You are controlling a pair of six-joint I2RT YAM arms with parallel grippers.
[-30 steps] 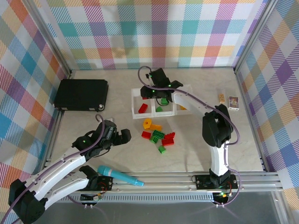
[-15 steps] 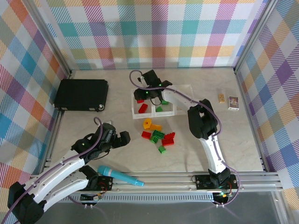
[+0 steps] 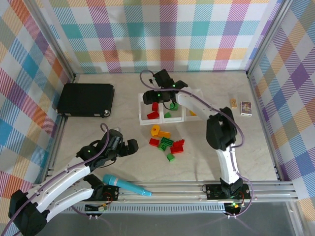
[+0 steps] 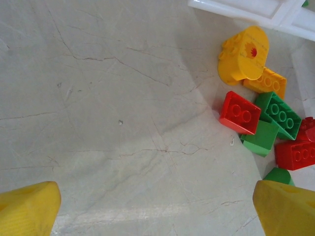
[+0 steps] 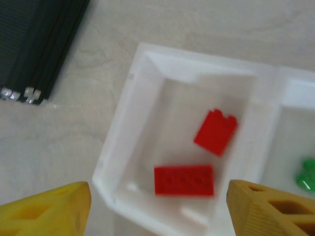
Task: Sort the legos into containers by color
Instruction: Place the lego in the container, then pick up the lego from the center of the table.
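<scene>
The containers [image 3: 146, 117] are three white bins in a row at mid-table. My right gripper [image 3: 158, 101] hangs open over the left bin [image 5: 123, 128], nothing between its yellow fingertips [image 5: 49, 211]. Two red legos lie in that bin: a long one [image 5: 183, 180] and a smaller one [image 5: 215, 132]. A green lego [image 5: 307, 174] shows in the middle bin. Loose legos [image 3: 167, 141] in red, green and yellow lie in front of the bins. My left gripper [image 3: 132, 146] is open to the left of them, low over bare table; its wrist view shows a red brick [image 4: 239, 112] and a yellow rounded piece [image 4: 243, 54].
A flat black case [image 3: 84, 99] lies at the back left. A teal tube-shaped object [image 3: 125, 185] rests by the front rail. Two small printed cards [image 3: 245, 107] sit at the right. Plaid walls close in three sides.
My right gripper has opened over the left bin, and a second red lego now lies inside it. The left arm has barely moved.
</scene>
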